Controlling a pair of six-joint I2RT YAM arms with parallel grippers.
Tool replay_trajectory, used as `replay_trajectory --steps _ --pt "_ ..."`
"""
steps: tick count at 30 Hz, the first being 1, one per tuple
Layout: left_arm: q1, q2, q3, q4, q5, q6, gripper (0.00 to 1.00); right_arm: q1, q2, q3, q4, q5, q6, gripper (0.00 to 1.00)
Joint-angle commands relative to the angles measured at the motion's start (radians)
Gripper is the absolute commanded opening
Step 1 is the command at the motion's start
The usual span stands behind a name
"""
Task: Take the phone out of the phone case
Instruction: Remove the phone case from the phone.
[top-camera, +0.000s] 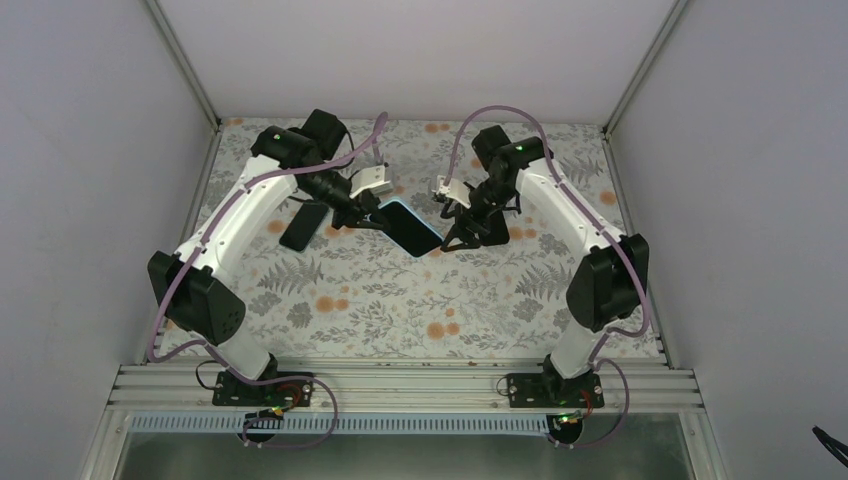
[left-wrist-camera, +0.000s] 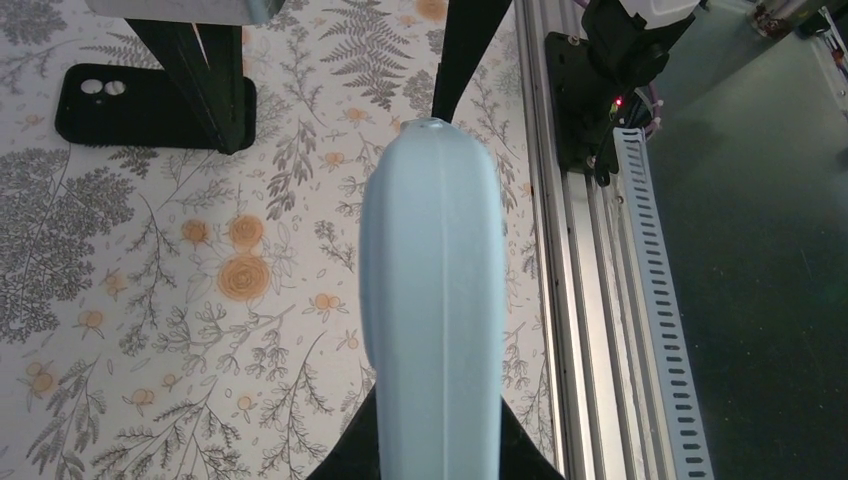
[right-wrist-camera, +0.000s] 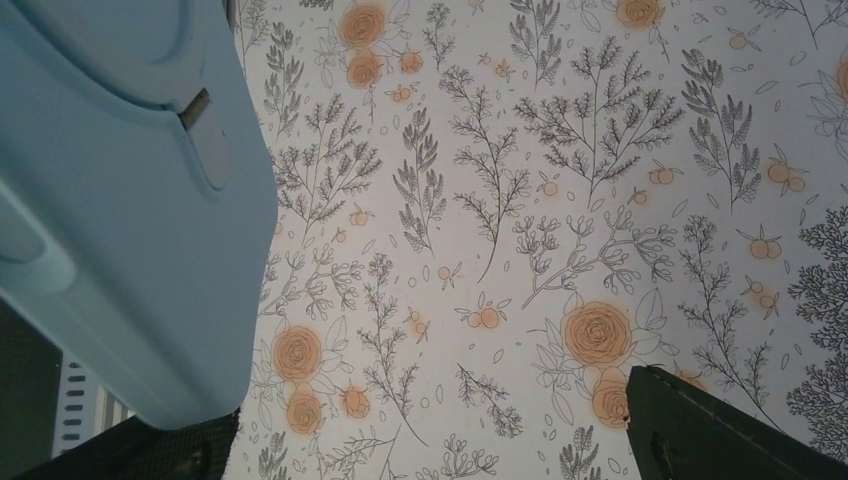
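The phone (top-camera: 417, 233), dark screen up, sits in a light blue case (top-camera: 398, 207) and is held tilted above the table. My left gripper (top-camera: 372, 215) is shut on the case's far end. In the left wrist view the case (left-wrist-camera: 432, 300) runs edge-on between my left gripper's (left-wrist-camera: 438, 445) fingers. My right gripper (top-camera: 455, 236) is open just right of the case's near corner. In the right wrist view the case (right-wrist-camera: 120, 210) fills the left side, over the left finger (right-wrist-camera: 150, 450). The right finger (right-wrist-camera: 720, 430) stands far apart from it, and nothing lies between them.
A black flat phone or case (top-camera: 303, 225) lies on the floral table under my left arm. A black case with camera holes (left-wrist-camera: 150, 105) lies beside my right gripper, also seen from above (top-camera: 496, 232). The aluminium rail (top-camera: 400, 385) runs along the near edge.
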Motion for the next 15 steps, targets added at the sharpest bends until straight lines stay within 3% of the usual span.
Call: replay_trajectory --steps 1,15 --pt "-0.002 -0.037 0.0 0.009 0.089 0.022 0.02 -0.011 0.032 0.052 0.004 -0.021 -0.009 0.95" --pt "-0.041 -0.033 -0.054 0.009 0.178 0.05 0.02 -0.021 0.09 0.157 0.195 0.05 0.166 0.94"
